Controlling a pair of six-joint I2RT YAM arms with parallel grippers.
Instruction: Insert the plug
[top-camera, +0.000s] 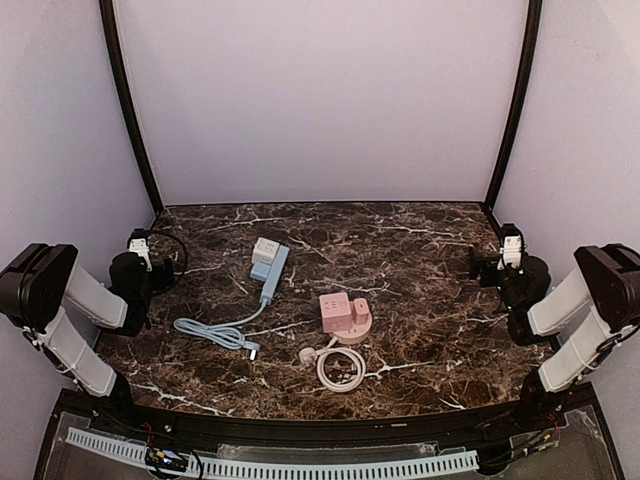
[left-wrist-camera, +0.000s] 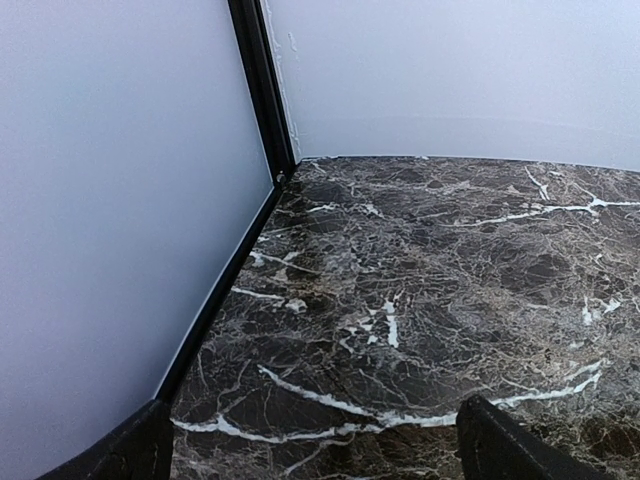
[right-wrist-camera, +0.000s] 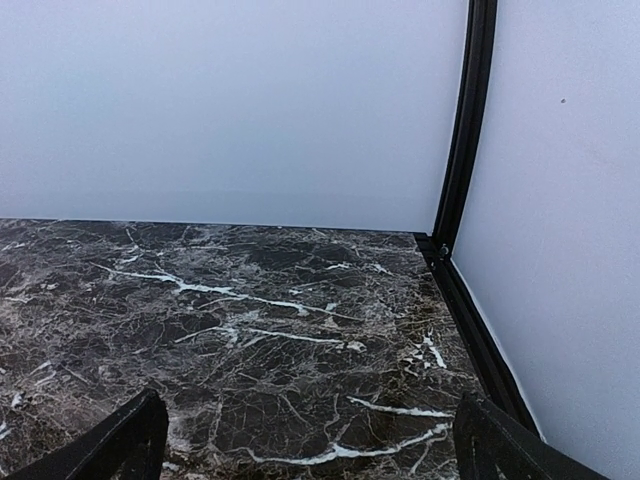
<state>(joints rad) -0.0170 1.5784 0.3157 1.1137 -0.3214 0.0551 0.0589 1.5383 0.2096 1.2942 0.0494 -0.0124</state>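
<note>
Dark brown marble veined with white makes up the table (top-camera: 420, 250), closed in by pale walls (top-camera: 320, 100) and black corner posts (top-camera: 130, 110).

From the top external camera, the left gripper (top-camera: 140, 240) sits at the table's left edge and the right gripper (top-camera: 511, 242) at its right edge. Both have their jaws spread wide with nothing in them. Between them, nearer the left gripper yet well apart from it, lies a blue power strip (top-camera: 272, 268) with a white cube adapter (top-camera: 264, 248) at its far end. Its blue cable (top-camera: 212, 332) loops back toward the arm bases and ends in a blue plug (top-camera: 253, 350) lying loose on the marble. Beyond that plug, toward the right gripper, a pink socket block (top-camera: 338, 310) rests on a round pink base (top-camera: 360, 328). A coiled white cord (top-camera: 341, 368) and its white plug (top-camera: 308, 354) lie just beside it on the base side, the plug in no socket.

From the left wrist camera, two dark fingers (left-wrist-camera: 120, 455) stand far apart over bare marble, with a post and wall corner ahead.

From the right wrist camera, the fingers (right-wrist-camera: 110, 445) are equally spread above bare marble, facing the opposite corner.
</note>
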